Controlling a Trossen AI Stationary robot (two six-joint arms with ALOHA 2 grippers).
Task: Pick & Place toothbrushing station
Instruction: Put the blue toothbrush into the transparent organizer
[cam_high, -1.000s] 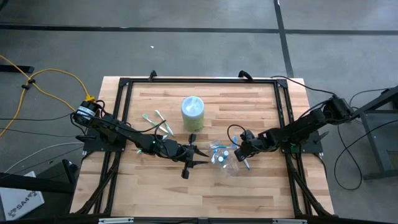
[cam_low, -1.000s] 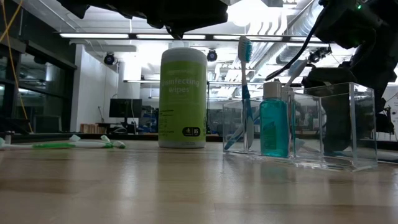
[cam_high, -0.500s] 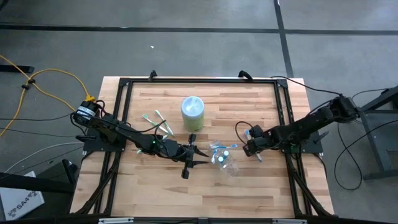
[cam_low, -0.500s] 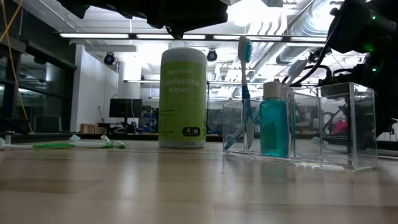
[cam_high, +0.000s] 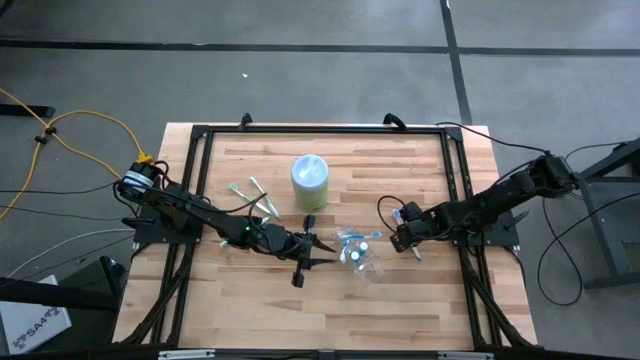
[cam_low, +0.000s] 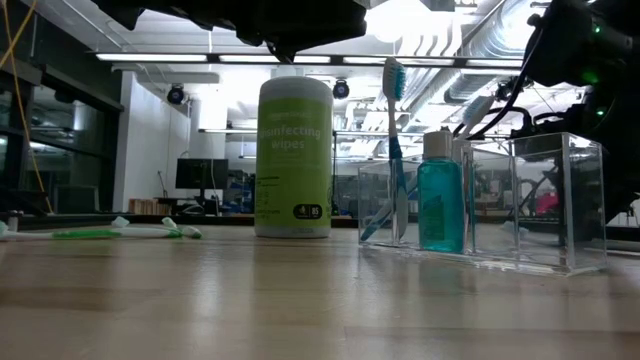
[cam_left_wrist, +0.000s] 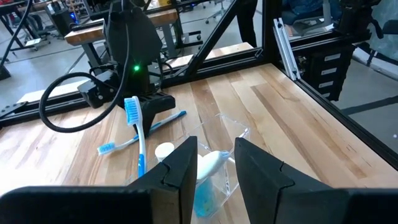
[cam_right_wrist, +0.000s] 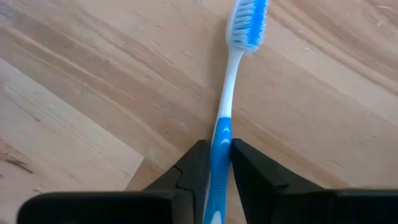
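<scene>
The right claw (cam_right_wrist: 215, 163) is low over the wooden surface (cam_high: 420, 180), just right of the clear plastic container (cam_high: 362, 258), its fingers pinching the handle of a blue-white toothbrush (cam_right_wrist: 230, 81) that lies flat on the wood. The left claw (cam_high: 318, 252) hovers just left of the container with its fingers spread and nothing between them. In the container stand another blue toothbrush (cam_low: 394, 140) and a blue-green bottle (cam_low: 441, 205). Green toothbrushes (cam_high: 255, 196) lie near the wipes canister (cam_high: 310, 182).

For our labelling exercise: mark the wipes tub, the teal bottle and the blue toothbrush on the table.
Wipes tub (cam_low: 294, 160), low view, label.
Teal bottle (cam_low: 440, 205), low view, body.
Blue toothbrush (cam_right_wrist: 227, 81), right wrist view, white neck.
</scene>
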